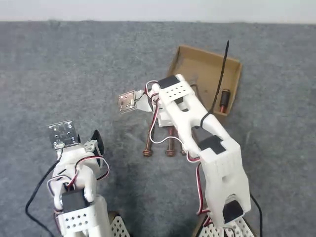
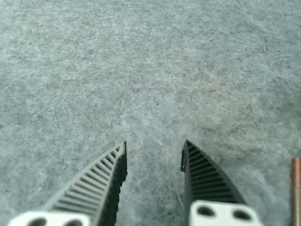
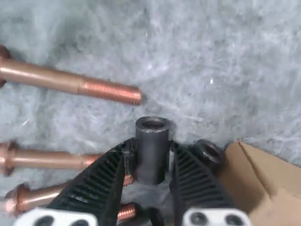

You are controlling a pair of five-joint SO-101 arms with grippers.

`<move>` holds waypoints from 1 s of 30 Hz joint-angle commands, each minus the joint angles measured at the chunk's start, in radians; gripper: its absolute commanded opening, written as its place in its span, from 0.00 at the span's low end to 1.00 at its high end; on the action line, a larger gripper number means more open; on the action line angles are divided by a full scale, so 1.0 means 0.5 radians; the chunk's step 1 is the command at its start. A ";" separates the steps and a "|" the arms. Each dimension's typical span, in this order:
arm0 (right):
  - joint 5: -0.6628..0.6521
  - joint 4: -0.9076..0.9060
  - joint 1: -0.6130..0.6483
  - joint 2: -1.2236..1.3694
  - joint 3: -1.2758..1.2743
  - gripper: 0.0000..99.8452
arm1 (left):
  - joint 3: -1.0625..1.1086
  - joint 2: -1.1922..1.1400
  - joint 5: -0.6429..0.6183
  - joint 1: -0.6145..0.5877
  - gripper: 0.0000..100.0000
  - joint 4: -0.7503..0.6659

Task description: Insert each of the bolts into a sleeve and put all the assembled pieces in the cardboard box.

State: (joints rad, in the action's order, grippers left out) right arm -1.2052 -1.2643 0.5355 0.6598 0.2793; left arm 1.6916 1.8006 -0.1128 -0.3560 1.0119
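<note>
In the right wrist view my right gripper (image 3: 151, 147) is shut on a dark upright sleeve (image 3: 152, 134), one finger on each side. A second sleeve (image 3: 207, 153) stands beside it, close to the cardboard box (image 3: 265, 181). Three copper bolts (image 3: 70, 82) (image 3: 47, 158) (image 3: 42, 195) lie on the carpet to the left. From above, the bolts (image 1: 170, 144) lie under the right arm (image 1: 180, 103), near the box (image 1: 197, 66), which holds one assembled piece (image 1: 224, 101). My left gripper (image 2: 155, 143) hovers open over bare carpet at the lower left (image 1: 95, 142).
Grey carpet covers the whole table. A black cable (image 1: 221, 74) crosses over the box. One bolt (image 2: 295, 188) shows at the edge of the left wrist view. Red and white wires hang from the right arm above the bolts.
</note>
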 commanded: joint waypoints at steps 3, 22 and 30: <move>-0.040 0.078 -0.075 0.066 0.058 0.01 | -0.014 0.046 0.034 -0.009 0.18 -0.037; 0.964 -0.192 -0.121 -0.416 0.390 0.01 | -0.014 0.046 0.034 -0.009 0.18 -0.061; 1.583 -0.351 -0.351 -0.707 0.390 0.01 | -0.014 0.046 0.034 -0.009 0.18 -0.071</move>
State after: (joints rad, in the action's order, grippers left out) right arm -0.5086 -1.3917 0.4158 0.4327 0.4112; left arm 1.6916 1.8006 -0.1128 -0.3560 1.0119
